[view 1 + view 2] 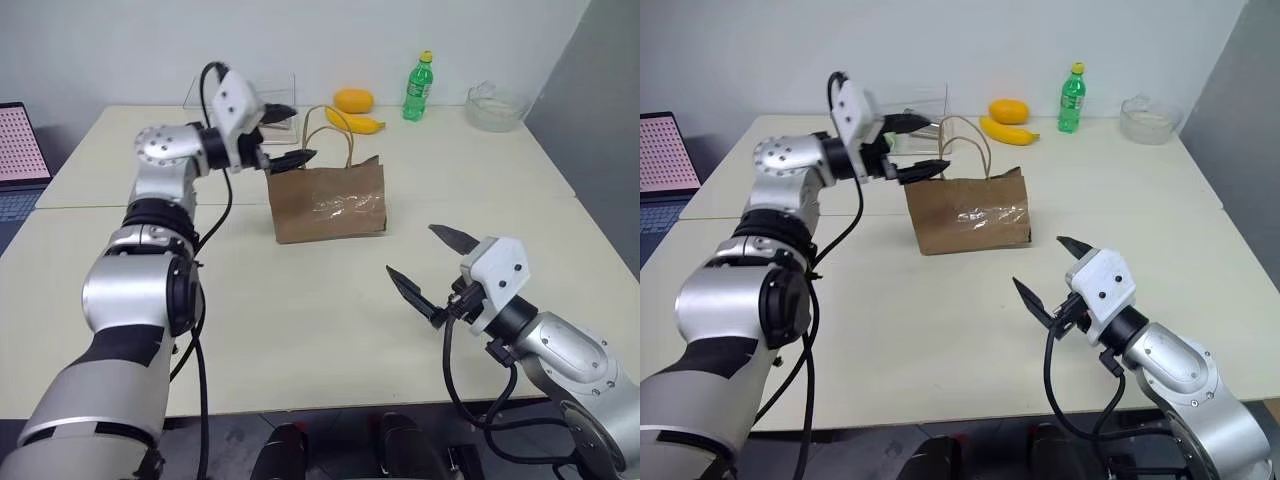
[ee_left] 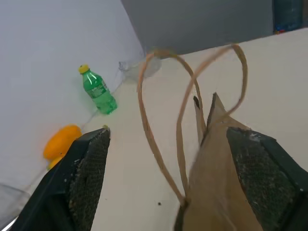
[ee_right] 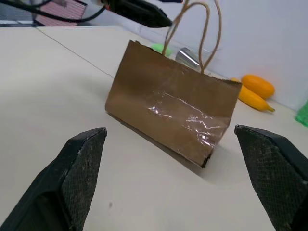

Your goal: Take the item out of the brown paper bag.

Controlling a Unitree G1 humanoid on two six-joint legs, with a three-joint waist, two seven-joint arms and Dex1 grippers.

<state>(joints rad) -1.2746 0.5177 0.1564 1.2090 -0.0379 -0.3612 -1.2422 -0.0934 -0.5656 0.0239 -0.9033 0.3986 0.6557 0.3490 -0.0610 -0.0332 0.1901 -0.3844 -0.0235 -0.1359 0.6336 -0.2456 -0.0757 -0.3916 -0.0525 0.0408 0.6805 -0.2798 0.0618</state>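
The brown paper bag [image 1: 328,205] stands upright in the middle of the table, its two loop handles [image 1: 331,125] raised and its shiny clear patch facing me. My left gripper [image 1: 303,135] is open at the bag's top left corner, beside the handles, and grips nothing. In the left wrist view the handles [image 2: 163,96] and the bag's top edge [image 2: 216,183] show ahead between its spread fingers [image 2: 86,178]. My right gripper [image 1: 412,250] hovers open and empty over the table, in front of the bag and to its right. The item is hidden.
At the table's far edge are an orange mango [image 1: 353,100], a banana [image 1: 357,122], a green bottle [image 1: 420,88], a glass bowl [image 1: 495,105] and a clear container [image 1: 240,95]. A laptop [image 1: 20,150] sits at far left.
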